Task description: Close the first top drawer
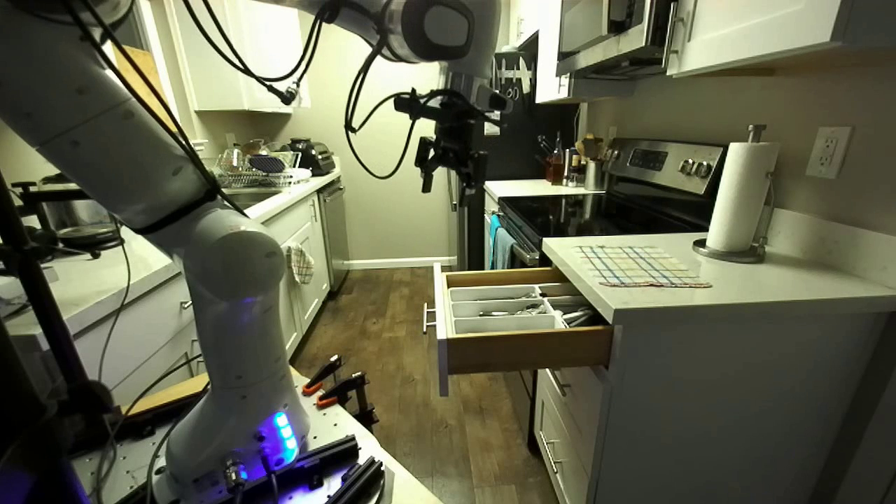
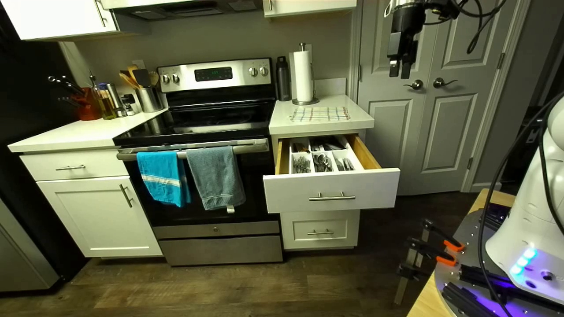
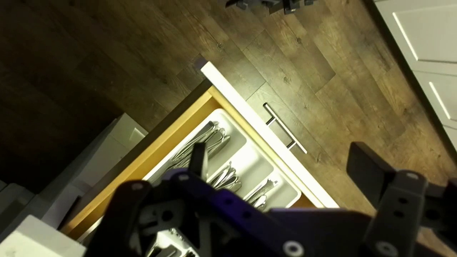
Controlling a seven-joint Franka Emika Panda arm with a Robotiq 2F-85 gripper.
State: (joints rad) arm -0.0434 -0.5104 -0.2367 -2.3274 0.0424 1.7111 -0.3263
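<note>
The top drawer stands pulled far out below the counter, with its white front (image 2: pixel 291 193), light wooden side (image 1: pixel 528 352) and bar handle (image 2: pixel 332 198). A white divided cutlery tray (image 1: pixel 504 323) with utensils lies inside it. In the wrist view the drawer front (image 3: pixel 246 110) runs diagonally, with the handle (image 3: pixel 285 127) on its outer side. My gripper (image 1: pixel 448 183) is open and empty, high above the drawer and touching nothing. It also hangs high in an exterior view (image 2: pixel 400 72). In the wrist view its fingers (image 3: pixel 282 162) are wide apart over the drawer and floor.
The counter (image 1: pixel 770 287) above the drawer holds a checked cloth (image 1: pixel 640 266) and a paper towel roll (image 1: pixel 742 196). A lower drawer (image 2: pixel 326 226) is shut. A stove (image 2: pixel 220 114) with two towels (image 2: pixel 216 176) stands beside it. Clamps (image 1: pixel 343 388) stick out from the robot's table.
</note>
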